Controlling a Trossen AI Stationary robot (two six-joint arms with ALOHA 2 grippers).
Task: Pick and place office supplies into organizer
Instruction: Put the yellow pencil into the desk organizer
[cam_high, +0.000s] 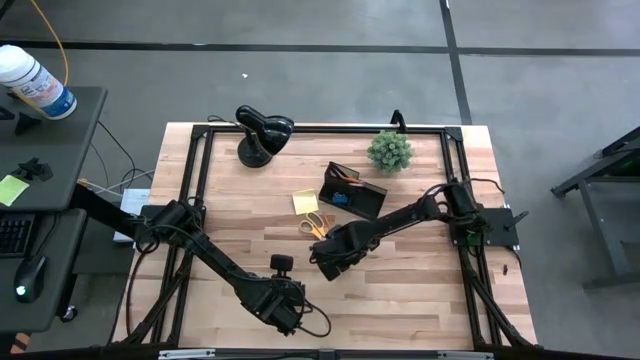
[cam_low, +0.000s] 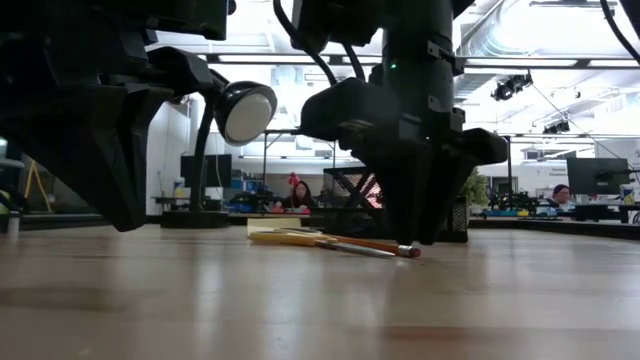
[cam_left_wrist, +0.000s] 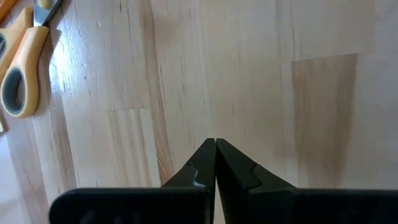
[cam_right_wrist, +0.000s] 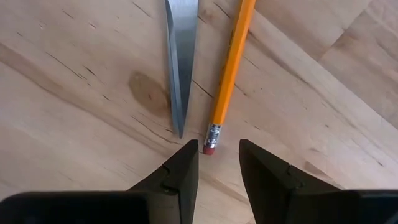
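Note:
An orange pencil (cam_right_wrist: 233, 62) lies flat on the wooden table beside the blade (cam_right_wrist: 179, 62) of the orange-handled scissors (cam_high: 313, 222). My right gripper (cam_right_wrist: 217, 148) hangs open over them, pointing down. Its two fingertips stand on either side of the pencil's eraser end (cam_right_wrist: 210, 148), and no touch shows. In the low view the pencil (cam_low: 370, 245) lies under this gripper. My left gripper (cam_left_wrist: 216, 144) is shut over bare wood nearer the front edge, the scissors' handle (cam_left_wrist: 18, 74) off to one side. The black mesh organizer (cam_high: 352, 190) stands behind the scissors.
A yellow sticky-note pad (cam_high: 305, 200) lies beside the scissors. A black desk lamp (cam_high: 262, 135) and a small green plant (cam_high: 390, 150) stand at the back. A black frame (cam_high: 200, 180) runs around the tabletop. Bare wood spreads across the near middle and right.

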